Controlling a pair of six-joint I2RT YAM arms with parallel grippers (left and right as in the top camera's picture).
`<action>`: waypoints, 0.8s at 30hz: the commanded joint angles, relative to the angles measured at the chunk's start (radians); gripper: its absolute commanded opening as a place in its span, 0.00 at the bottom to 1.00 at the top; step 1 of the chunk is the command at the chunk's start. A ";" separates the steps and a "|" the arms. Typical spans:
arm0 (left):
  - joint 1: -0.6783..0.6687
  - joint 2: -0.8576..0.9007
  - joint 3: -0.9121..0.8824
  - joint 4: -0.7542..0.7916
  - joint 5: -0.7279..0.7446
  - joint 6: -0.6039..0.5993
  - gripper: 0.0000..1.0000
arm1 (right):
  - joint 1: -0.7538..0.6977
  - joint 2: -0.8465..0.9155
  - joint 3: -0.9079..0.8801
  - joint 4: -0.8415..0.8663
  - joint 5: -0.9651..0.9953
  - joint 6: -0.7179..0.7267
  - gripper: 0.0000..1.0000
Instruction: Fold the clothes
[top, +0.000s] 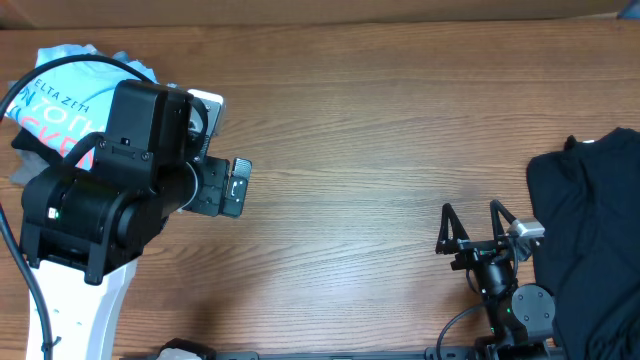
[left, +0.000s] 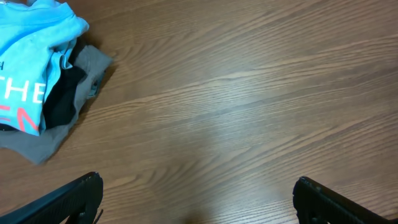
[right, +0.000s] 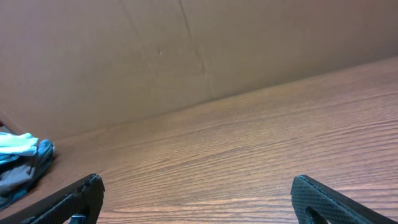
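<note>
Left gripper (left: 198, 182) and right gripper (top: 470, 210) gape empty; left arm (top: 100, 200) hides part of the T-shirt (top: 58, 92).

Light blue T-shirt (top: 62, 82), overhead view: small dark print reads "ELTA ZET", first letter cut off at the fold; larger pale letters beneath, roughly "N TO TH", partly hidden, not sure; pink letters under those, too cut off to read; left wrist view, same T-shirt (left: 38, 37): big white "THE" at the frame's left edge; pink strokes below it, maybe "EN", cropped; no other readable text anywhere.
</note>
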 joint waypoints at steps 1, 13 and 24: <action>-0.002 0.005 0.015 0.002 -0.013 -0.021 1.00 | -0.003 -0.007 -0.010 0.005 -0.002 0.000 1.00; 0.002 -0.005 0.004 0.004 -0.020 -0.021 1.00 | -0.003 -0.007 -0.010 0.005 -0.002 0.000 1.00; 0.142 -0.274 -0.497 0.596 0.086 -0.021 1.00 | -0.003 -0.007 -0.010 0.005 -0.002 0.000 1.00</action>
